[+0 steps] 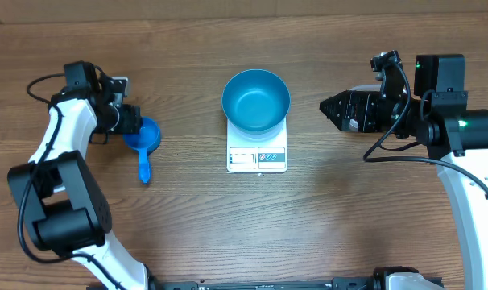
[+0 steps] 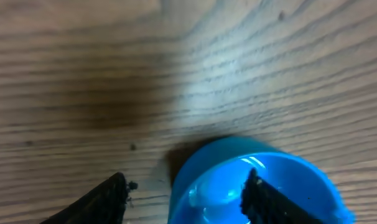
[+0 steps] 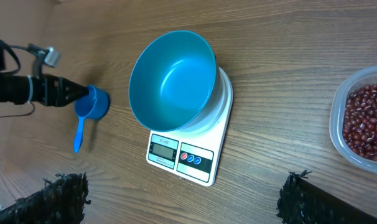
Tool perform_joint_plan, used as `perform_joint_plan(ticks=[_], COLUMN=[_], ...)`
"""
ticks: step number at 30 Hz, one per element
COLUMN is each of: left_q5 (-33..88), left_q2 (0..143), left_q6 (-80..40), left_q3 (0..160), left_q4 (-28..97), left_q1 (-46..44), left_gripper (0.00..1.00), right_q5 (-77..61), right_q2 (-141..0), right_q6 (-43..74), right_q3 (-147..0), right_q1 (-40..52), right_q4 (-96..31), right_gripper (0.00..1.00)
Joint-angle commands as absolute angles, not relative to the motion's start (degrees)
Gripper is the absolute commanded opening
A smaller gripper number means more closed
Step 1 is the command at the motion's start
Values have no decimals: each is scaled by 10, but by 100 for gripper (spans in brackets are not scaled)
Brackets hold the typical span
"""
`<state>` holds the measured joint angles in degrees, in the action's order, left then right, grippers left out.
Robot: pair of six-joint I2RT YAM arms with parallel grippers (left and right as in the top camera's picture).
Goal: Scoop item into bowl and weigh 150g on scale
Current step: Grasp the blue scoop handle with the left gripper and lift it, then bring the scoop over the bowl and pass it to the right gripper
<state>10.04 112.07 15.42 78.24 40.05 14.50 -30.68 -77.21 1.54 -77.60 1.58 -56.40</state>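
Empty blue bowl (image 1: 256,101) atop white scale (image 1: 258,159)

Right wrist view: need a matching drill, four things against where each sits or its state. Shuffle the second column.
Things
1. round bright blue bowl
2. small white square scale
3. small blue handled scoop
4. small dark red-brown beans

Place or state
a. inside the clear plastic tub
b. on the wooden table, at the tip of the left gripper
c. empty, sitting on top of the scale
d. directly under the bowl

Pairs: 1-c, 2-d, 3-b, 4-a
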Motion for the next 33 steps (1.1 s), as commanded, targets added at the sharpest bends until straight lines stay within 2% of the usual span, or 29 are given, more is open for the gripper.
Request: perform_joint_plan(ticks=[1,3,4,8,13,17,18,22,23,25,26,27,33], left_q5=[97,97,97,97,97,103,124,255,281,319,331,330,320], left_q2=[1156,1163,1165,1165,1164,1163,1163,1163,1163,1163,1163,1163,1163], left_q6=[168,168,167,165,105,-22,-98,-223,-250,-347,-443,-485,-611], left_q3=[781,781,781,781,818,951,1001,1081,1093,1110,1112,1111,1111], left_q4=[409,411,414,415,444,537,568,596,596,591,576,574,553], left_q1=[142,142,142,142,143,143,143,132,126,106,79,64,-54], left_gripper=[52,44,34,4,4,4,4,4,4,4,4,4,4], right_q5=[-310,-310,-310,-310,-310,-312,-312,-312,-312,-309,-301,-295,-229], right_q2=[-770,-770,-770,-770,-770,-770,-770,-772,-773,-777,-782,-785,-819], right_q6=[17,17,17,17,25,108,148,247,267,316,340,348,407], right_q3=[-791,-791,-791,-791,-791,-791,-791,-791,-791,-791,-791,-791,-791], right_q1=[19,19,19,19,19,19,19,30,36,60,81,93,179], right_q4=[-561,-560,-560,-559,-557,-531,-518,-473,-460,-421,-391,-378,-318], right_gripper=[100,100,100,100,100,100,100,99,96,89,86,86,81])
